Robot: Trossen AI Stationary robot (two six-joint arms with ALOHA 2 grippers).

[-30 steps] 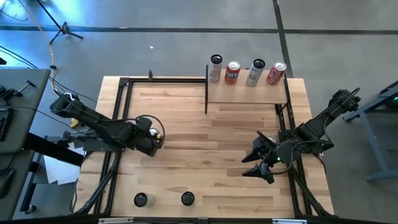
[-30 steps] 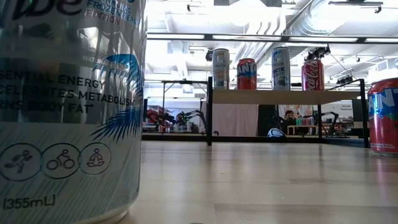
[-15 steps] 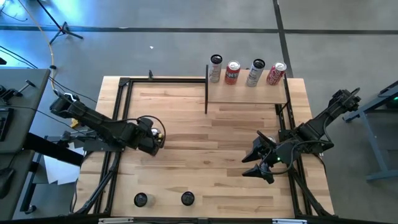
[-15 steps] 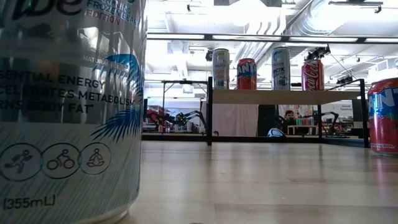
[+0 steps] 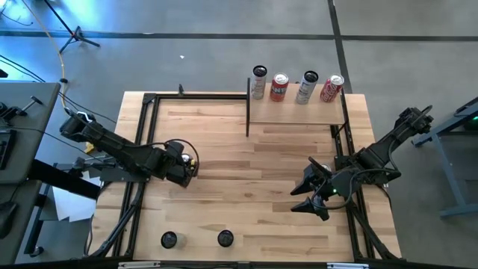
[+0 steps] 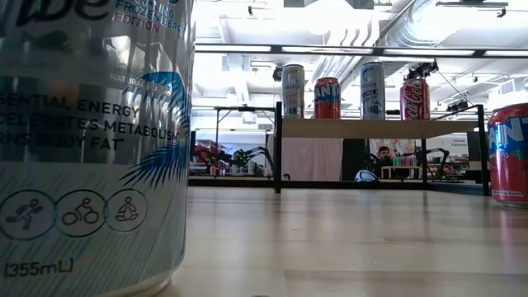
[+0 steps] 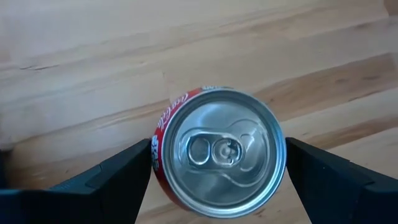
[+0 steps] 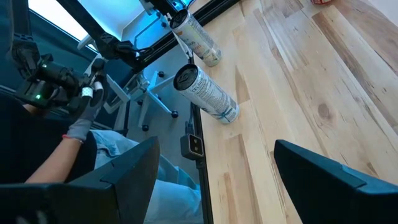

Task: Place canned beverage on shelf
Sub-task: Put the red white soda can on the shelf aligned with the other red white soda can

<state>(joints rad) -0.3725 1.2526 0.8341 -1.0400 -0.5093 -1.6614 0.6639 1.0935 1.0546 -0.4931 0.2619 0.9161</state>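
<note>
A red can shows its silver top between the fingers of my left gripper, which is open around it at the table's mid left. In the high view the gripper hides the can. The shelf, a pale board on thin black uprights at the far right, carries several upright cans; they also line its top in the low view. My right gripper hovers open over the table's right half, with nothing between its fingers. My left gripper is open around the red can just under the top rim, one finger on each side. The fingers slant down from the table's left. The can's top faces up; the can itself hides its base.
Two cans stand near the table's near edge. In the low view a big silver can fills the left and a red one stands at the right. A seated person is beyond the table edge. Bare planks lie mid-table.
</note>
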